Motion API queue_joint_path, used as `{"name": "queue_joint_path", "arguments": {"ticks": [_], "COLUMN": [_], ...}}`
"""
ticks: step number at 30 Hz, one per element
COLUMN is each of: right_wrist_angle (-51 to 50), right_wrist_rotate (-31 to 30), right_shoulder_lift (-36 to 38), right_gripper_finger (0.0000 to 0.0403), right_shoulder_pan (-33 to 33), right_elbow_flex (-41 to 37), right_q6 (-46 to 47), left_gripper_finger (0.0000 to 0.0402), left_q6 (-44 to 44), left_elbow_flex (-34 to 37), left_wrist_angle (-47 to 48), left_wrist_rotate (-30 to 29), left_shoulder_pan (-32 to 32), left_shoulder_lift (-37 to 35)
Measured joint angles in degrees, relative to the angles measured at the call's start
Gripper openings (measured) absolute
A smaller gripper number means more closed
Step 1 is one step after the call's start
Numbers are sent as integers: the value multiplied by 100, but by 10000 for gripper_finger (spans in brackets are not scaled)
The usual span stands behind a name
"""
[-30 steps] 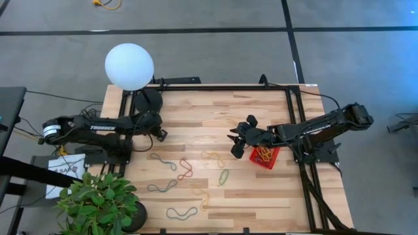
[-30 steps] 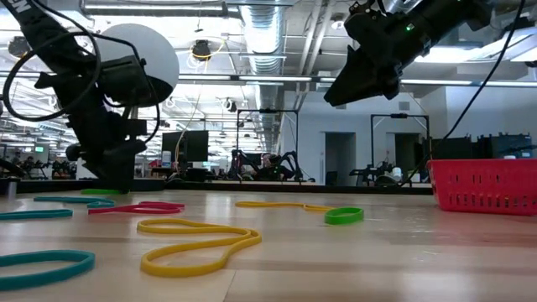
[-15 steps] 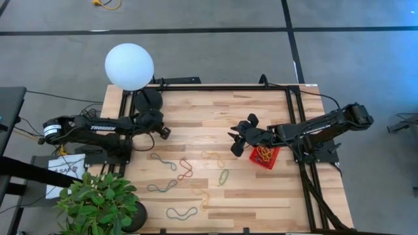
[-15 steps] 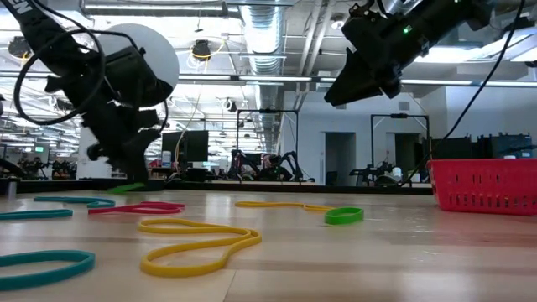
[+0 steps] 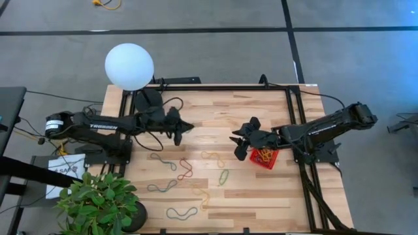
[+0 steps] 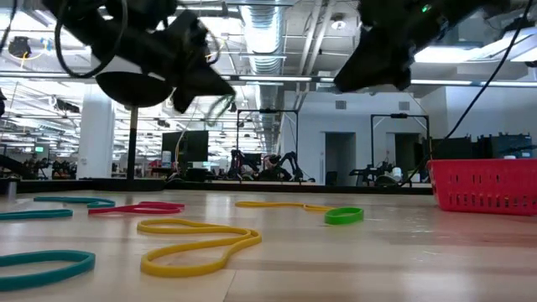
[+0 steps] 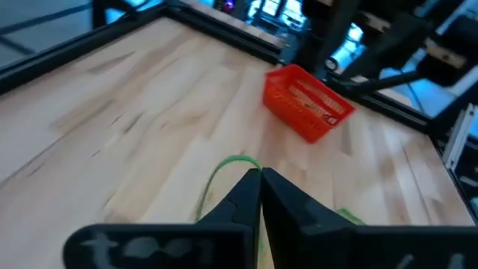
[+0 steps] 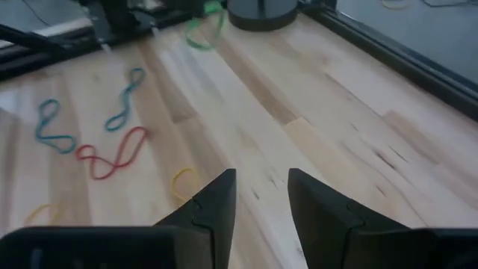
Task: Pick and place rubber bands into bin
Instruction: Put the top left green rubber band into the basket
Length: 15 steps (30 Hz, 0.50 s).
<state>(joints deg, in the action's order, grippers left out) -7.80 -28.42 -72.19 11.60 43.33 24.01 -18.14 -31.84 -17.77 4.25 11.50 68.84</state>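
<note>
Left tool (image 5: 185,126): raised above the wooden surface (image 5: 215,104), near the middle of its far half. Its fingers are pressed together on a green band (image 7: 224,173), which hangs as a loop from the tips. The same loop shows in the right wrist view (image 8: 203,30) in front of the black lamp base (image 8: 260,13). In the low view the tool (image 6: 220,87) is well clear of the surface, with the band (image 6: 220,107) dangling below it.

Right tool (image 5: 236,140): held above the surface just beside the bin (image 5: 266,156), on the side toward the surface centre. Its fingers (image 8: 216,200) are spread apart with nothing between them.

Bin: red, open-top, standing on the right part of the surface. It contains several bands in yellow and red. In the left wrist view it (image 7: 308,101) stands ahead of the left tool, well apart from it.

Loose bands on the surface, near half:
- Yellow band (image 5: 211,156), near the centre.
- Green band (image 5: 223,176), nearer the front edge than the yellow one.
- Red band (image 5: 185,170), left of those.
- Bluish bands at (image 5: 162,160), (image 5: 161,187) and (image 5: 181,213).
- Tan band (image 5: 201,194), between the red band and the front bluish one.

A white globe lamp (image 5: 129,66) stands at the far left corner. A potted plant (image 5: 101,199) stands at the near left corner.
</note>
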Motion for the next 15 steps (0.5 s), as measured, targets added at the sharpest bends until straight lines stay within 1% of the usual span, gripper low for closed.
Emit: {"name": "queue_joint_path", "arguments": {"ticks": [3, 5, 9, 11, 13, 15], "right_wrist_angle": [-88, -77, -259, -551, -905, -1303], "right_wrist_rotate": [-3, -13, -15, -79, -409, -1083], "right_shoulder_lift": [273, 415, 570, 680, 836, 1016], "right_gripper_finger": [118, 118, 118, 118, 118, 118], "right_shoulder_pan": [134, 217, 407, 483, 540, 631], "right_elbow_flex": [0, 0, 0, 0, 0, 0], "right_q6": [10, 46, 111, 322, 694, 1056], "left_gripper_finger": [0, 0, 0, 0, 0, 0], "left_q6": [212, 345, 493, 599, 770, 1014], "left_elbow_flex": [-415, -727, -1499, -1915, -2378, -2837], "left_wrist_angle": [-124, -218, -417, -536, -652, -658], "left_wrist_rotate": [-191, -194, 156, 413, 683, 885], "left_shoulder_pan": [-300, -423, -541, -576, -613, -661], "left_shoulder_lift": [573, 1059, 2127, 2604, 3080, 3497]}}
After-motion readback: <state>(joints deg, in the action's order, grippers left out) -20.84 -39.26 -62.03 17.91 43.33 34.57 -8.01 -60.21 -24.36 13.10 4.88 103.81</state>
